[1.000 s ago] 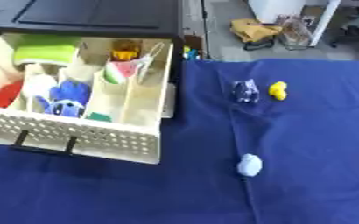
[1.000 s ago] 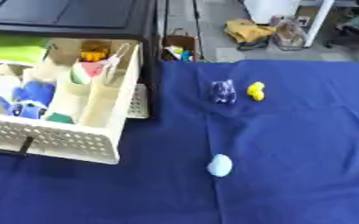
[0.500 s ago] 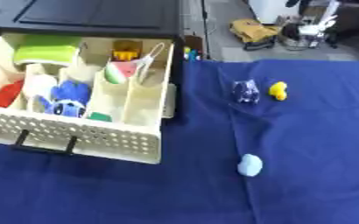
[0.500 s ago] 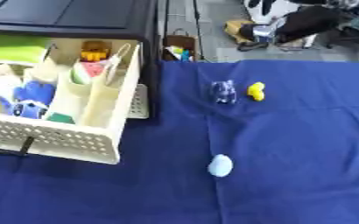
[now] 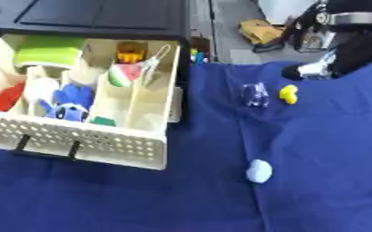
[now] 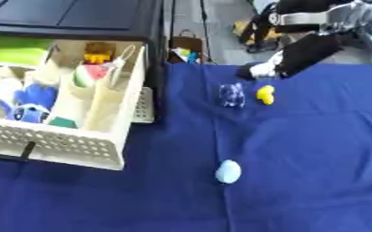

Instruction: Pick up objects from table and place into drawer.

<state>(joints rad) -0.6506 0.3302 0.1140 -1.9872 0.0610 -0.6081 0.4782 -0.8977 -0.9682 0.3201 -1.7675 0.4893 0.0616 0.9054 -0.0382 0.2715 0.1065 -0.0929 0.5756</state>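
- At 9 o'clock stands the open cream drawer (image 5: 102,145), its perforated front wall toward us. Its compartments already hold a green thing, a red thing, a blue plush toy (image 5: 68,102), an orange figure and a red-and-green piece; the compartment nearest the drawer's right wall looks bare.
- Near the middle of the blue-covered counter (image 5: 332,181), toward 6 o'clock, lies a small pale blue oval object (image 5: 259,171), well apart from everything else. We judge it light and smooth, perhaps a little slippery, best pinched across its narrow sides between thumb and fingers.
- Toward 1 o'clock sits a small clear, bluish object (image 5: 255,94); we cannot make out its shape. It may be hard and slick, so we would close on it from above across its width.
- Just beside it, to its right, is a small yellow object (image 5: 288,93), apart from the clear one. It looks light and rounded, likely to roll if nudged; we would take it across its middle.
- At 2 o'clock our right hand (image 6: 275,66) reaches in from the upper right corner, near the yellow object but not touching it. We cannot tell how its fingers are set, and it carries nothing that we can see.
- Our left hand shows in neither view.
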